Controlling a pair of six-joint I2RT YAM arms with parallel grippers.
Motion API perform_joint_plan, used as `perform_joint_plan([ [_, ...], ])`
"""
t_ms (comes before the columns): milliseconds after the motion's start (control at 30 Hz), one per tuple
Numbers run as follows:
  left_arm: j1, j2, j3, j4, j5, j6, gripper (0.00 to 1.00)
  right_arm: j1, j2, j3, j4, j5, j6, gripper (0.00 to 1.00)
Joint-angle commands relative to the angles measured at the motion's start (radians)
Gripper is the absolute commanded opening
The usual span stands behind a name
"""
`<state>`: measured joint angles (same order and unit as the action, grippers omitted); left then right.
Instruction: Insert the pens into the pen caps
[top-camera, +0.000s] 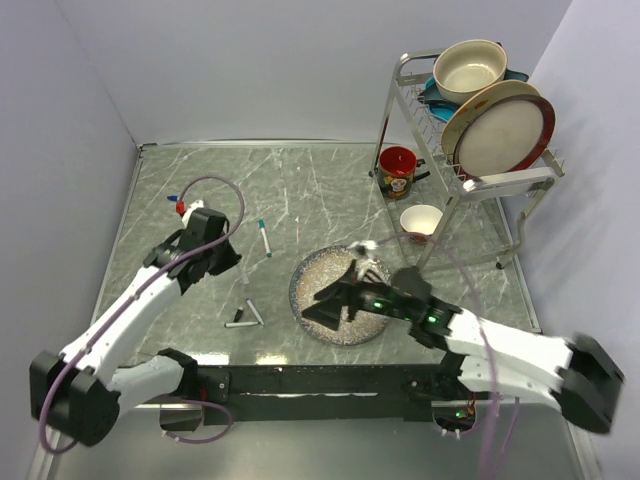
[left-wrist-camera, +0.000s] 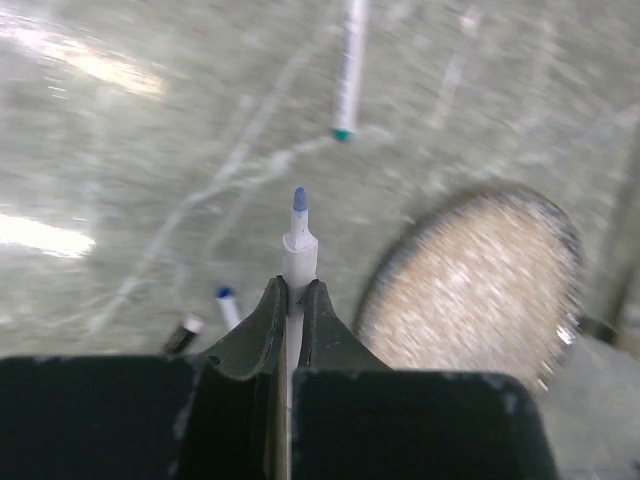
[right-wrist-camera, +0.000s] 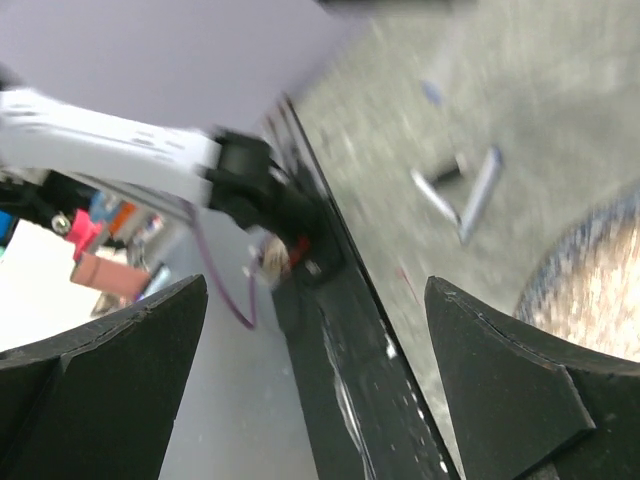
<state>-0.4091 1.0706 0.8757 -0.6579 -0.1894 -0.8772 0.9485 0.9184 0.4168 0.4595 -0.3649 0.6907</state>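
My left gripper (left-wrist-camera: 295, 287) is shut on a white pen (left-wrist-camera: 299, 240) whose uncapped blue tip points forward past the fingers. In the top view this gripper (top-camera: 224, 258) hovers over the table's left half. A white pen with a teal end (top-camera: 264, 239) lies beyond it and also shows in the left wrist view (left-wrist-camera: 349, 70). Two more pens (top-camera: 245, 315) lie crossed near the front edge, one blue-ended (left-wrist-camera: 228, 305), one dark-ended (left-wrist-camera: 182, 336). My right gripper (top-camera: 327, 299) is open and empty over the speckled plate (top-camera: 330, 262); in the right wrist view (right-wrist-camera: 315, 290) its jaws stand wide apart. I see a loose dark cap by the crossed pens.
A dish rack (top-camera: 440, 190) with a bowl and plates stands at the back right. A red mug (top-camera: 398, 172) and a white cup (top-camera: 421, 220) sit beside it. The black base rail (top-camera: 320, 380) runs along the near edge.
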Motion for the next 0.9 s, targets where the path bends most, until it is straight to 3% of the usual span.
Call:
perform_joint_plan([
  [0, -0.004, -0.09, -0.076, 0.151, 0.18, 0.006, 0.01, 0.004, 0.212, 0.124, 0.166, -0.075, 0.047, 0.96],
  [200, -0.005, -0.161, -0.168, 0.259, 0.333, 0.014, 0.01, 0.004, 0.425, 0.304, 0.148, -0.14, -0.005, 0.96],
  [400, -0.008, -0.254, -0.213, 0.348, 0.449, -0.009, 0.01, 0.001, 0.562, 0.376, 0.194, -0.164, 0.03, 0.91],
  [733, -0.008, -0.343, -0.225, 0.366, 0.493, -0.017, 0.01, 0.001, 0.626, 0.405, 0.234, -0.17, 0.062, 0.89],
  [867, -0.008, -0.385, -0.242, 0.411, 0.55, -0.037, 0.01, 0.001, 0.651, 0.41, 0.286, -0.196, 0.09, 0.83],
])
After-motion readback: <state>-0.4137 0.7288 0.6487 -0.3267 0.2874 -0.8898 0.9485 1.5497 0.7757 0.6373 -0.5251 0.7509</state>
